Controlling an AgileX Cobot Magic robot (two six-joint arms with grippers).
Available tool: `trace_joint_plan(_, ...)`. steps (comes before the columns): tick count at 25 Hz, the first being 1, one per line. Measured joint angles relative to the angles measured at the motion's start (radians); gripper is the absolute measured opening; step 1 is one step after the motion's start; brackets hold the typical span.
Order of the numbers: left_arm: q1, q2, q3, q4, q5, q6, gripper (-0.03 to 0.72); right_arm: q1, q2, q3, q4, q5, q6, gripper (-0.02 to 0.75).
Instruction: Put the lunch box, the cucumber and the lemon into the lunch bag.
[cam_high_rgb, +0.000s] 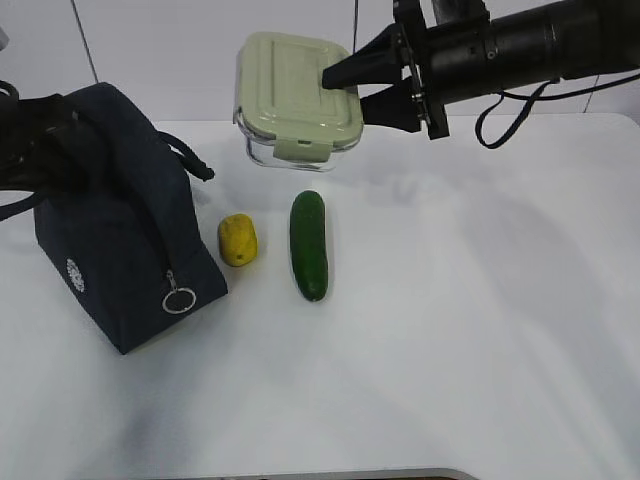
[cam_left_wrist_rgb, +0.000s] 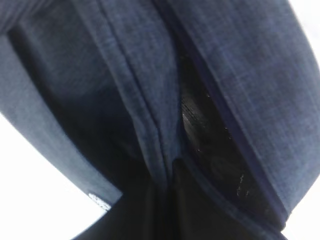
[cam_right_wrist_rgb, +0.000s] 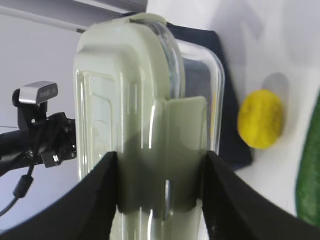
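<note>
— Two items on the counter (cam_high_rgb: 450, 330)?
— Confirmed. Lemon (cam_high_rgb: 238, 240) and cucumber (cam_high_rgb: 308, 245) lie side by side, apart, just right of the lunch bag (cam_high_rgb: 110, 230).
— Lunch box (cam_high_rgb: 297, 97)?
— Lifted clear of the counter, tilted, lid facing the exterior camera. Right pincer (cam_high_rgb: 352, 90) is clamped across its right-hand end, one finger on the lid, one behind.
— Left pincer?
— Visible at the left edge, at the lunch bag; its wrist camera shows only navy bag fabric up close. Shut on the fabric.
</note>
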Motion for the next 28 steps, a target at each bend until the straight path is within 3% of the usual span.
trace_joint_plan(8, 0.000, -0.075, -0.028, -0.107, 0.080, 0.218, 0.005, 0.051, 0.000, -0.086, 0.033, 0.009, 0.037, 0.377)
trace_joint_plan(16, -0.002, -0.079, -0.142, -0.107, 0.170, 0.235, 0.003, 0.114, 0.000, -0.090, 0.096, 0.009, 0.051, 0.377)
trace_joint_plan(23, -0.001, -0.079, -0.157, -0.107, 0.212, 0.237, 0.003, 0.173, 0.000, -0.090, 0.131, 0.011, 0.051, 0.377)
trace_joint_plan(28, -0.001, -0.079, -0.157, -0.151, 0.242, 0.250, 0.003, 0.177, 0.000, -0.096, 0.057, 0.013, 0.049, 0.377)
